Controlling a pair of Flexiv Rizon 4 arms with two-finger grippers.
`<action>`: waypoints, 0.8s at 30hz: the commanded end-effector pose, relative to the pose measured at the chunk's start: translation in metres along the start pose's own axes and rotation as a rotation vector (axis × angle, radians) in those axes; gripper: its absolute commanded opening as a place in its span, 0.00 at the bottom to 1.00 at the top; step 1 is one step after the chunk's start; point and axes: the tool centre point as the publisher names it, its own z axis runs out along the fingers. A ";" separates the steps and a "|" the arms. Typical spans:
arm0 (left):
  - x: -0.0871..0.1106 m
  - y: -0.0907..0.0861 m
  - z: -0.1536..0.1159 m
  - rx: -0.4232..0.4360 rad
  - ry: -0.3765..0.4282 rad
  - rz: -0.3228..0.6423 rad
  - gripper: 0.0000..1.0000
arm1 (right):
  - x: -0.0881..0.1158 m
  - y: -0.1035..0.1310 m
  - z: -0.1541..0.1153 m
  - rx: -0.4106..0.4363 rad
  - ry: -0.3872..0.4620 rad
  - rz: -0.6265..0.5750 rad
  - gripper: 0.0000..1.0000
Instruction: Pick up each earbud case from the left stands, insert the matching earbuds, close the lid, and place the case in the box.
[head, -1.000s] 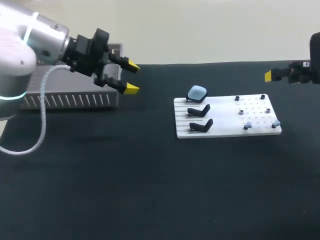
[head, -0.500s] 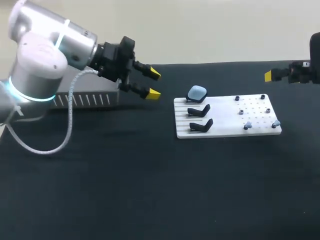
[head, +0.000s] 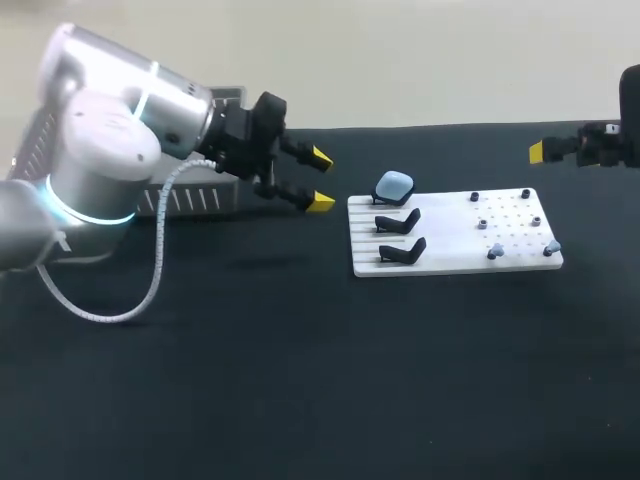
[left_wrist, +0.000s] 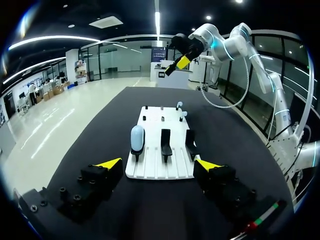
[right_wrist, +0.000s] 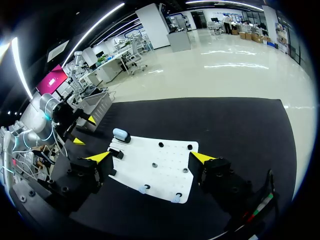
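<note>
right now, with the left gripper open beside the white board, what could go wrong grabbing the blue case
The blue earbud case only rests on its black stand, so an off-centre close by the left gripper could knock it off. The empty stand is close beside it; a finger may catch it and shift the white board, disturbing the small earbuds on it.

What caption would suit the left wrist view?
Open claw facing white board with one blue earbud case and two empty black stands.
</note>
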 end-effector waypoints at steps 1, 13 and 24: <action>0.003 0.018 0.011 0.021 0.002 0.006 0.81 | 0.000 0.000 -0.001 0.002 0.000 -0.001 1.00; 0.000 0.031 0.031 0.074 0.000 0.027 0.50 | 0.000 0.000 -0.001 0.002 0.000 -0.001 1.00; 0.005 0.037 0.048 0.097 -0.003 0.018 0.64 | 0.000 0.000 -0.001 0.002 0.000 -0.001 1.00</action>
